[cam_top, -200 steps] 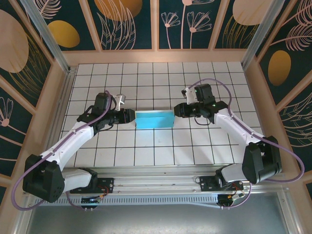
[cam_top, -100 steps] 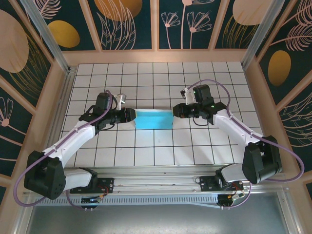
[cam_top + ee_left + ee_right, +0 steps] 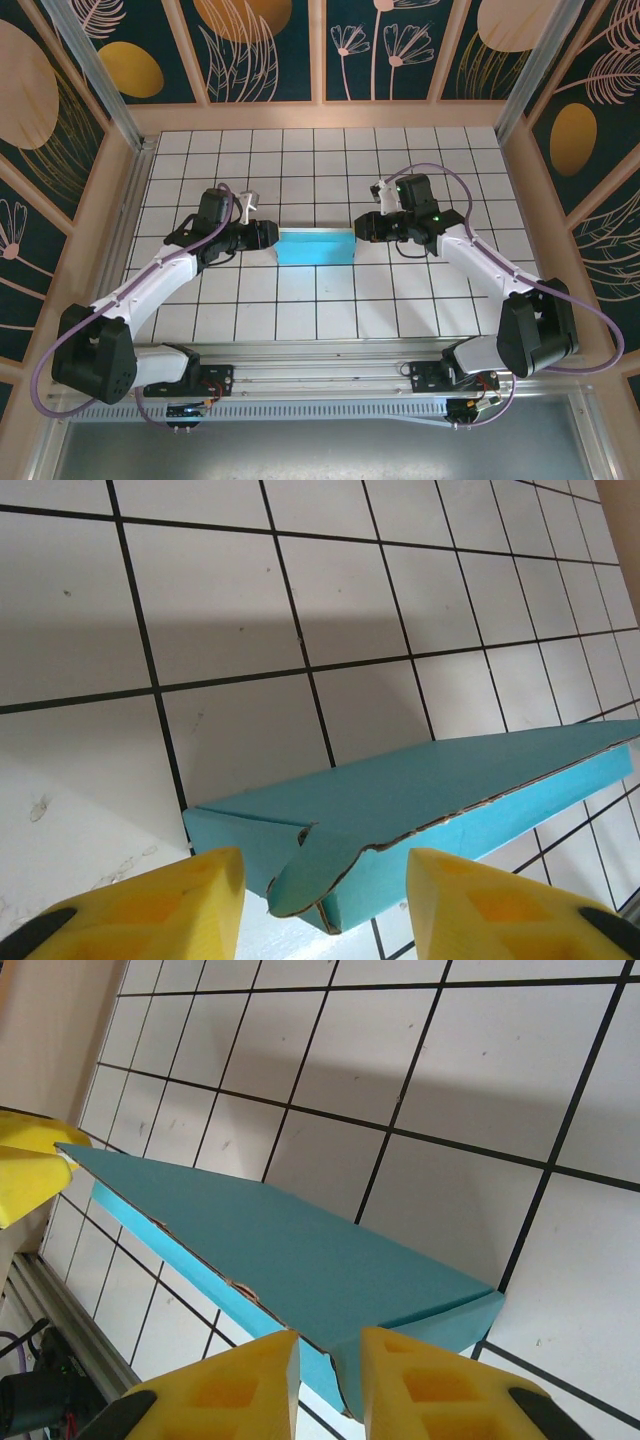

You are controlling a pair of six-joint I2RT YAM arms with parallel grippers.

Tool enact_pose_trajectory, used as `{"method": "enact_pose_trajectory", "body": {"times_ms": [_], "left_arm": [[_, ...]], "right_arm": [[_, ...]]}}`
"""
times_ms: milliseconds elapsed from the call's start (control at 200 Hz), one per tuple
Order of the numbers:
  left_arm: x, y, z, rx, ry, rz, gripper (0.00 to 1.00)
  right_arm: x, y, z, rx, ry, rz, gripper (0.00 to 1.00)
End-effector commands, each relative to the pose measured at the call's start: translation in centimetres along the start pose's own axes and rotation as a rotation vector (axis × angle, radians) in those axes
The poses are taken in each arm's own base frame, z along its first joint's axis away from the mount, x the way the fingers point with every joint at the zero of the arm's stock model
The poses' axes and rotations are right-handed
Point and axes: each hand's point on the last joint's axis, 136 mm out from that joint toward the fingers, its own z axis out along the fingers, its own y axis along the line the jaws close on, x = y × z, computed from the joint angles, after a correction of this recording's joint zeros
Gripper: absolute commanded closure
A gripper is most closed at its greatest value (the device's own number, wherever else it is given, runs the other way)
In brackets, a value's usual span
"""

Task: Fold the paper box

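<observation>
The paper box (image 3: 315, 245) stands as a turquoise-blue shape with raised walls and end flaps in the middle of the white tiled table, about two tiles wide. My left gripper (image 3: 268, 238) is at its left end. In the left wrist view that gripper (image 3: 325, 880) is open, its yellow fingers (image 3: 160, 905) straddling the box's curved end flap (image 3: 330, 860) with a gap on each side. My right gripper (image 3: 362, 228) is at the right end. In the right wrist view it (image 3: 330, 1345) is slightly open around the near right corner of the box (image 3: 290, 1250).
The tiled table (image 3: 320, 160) is ringed by tall wood-framed walls (image 3: 125, 200), with an aluminium rail (image 3: 320, 355) along the near edge by the arm bases. Bare tiles lie beyond and in front of the box. A left fingertip (image 3: 25, 1170) shows at the box's far end.
The box and both grippers have barely moved. The grips at the two ends look the same.
</observation>
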Motion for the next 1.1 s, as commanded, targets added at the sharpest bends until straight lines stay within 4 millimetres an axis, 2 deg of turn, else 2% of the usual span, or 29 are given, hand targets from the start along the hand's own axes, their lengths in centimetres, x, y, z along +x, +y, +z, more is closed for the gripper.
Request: {"method": "enact_pose_trajectory", "body": {"times_ms": [0,90,175,270,405,551,746,1096], "left_arm": [[-1.0,-1.0,-0.1,0.025,-0.018,0.038,0.57],[-0.8,-1.0,0.0,0.027,-0.009,0.033,0.6],[-0.7,-1.1,-0.2,0.032,-0.007,0.034,0.62],[-0.5,-1.2,-0.3,0.038,-0.004,0.034,0.63],[-0.4,-1.1,-0.2,0.041,-0.002,0.027,0.64],[-0.4,-1.3,-0.1,0.056,0.003,0.018,0.65],[-0.2,-1.5,0.1,0.068,0.012,-0.003,0.69],[0.1,-2.2,0.1,0.11,0.019,-0.041,0.75]], "right_arm": [[0.1,0.2,0.2,-0.009,-0.007,0.005,0.76],[0.3,0.1,0.2,-0.005,-0.001,0.008,0.75],[0.6,0.0,0.0,0.005,0.009,0.008,0.65],[0.9,0.0,-0.2,0.006,0.01,0.008,0.62],[1.2,-0.1,-0.4,0.01,0.004,0.01,0.67],[1.3,-0.2,0.0,0.003,0.013,0.018,0.64],[1.1,0.3,0.0,-0.018,-0.003,0.025,0.78],[0.9,0.7,0.1,-0.042,-0.013,0.039,0.83]]}}
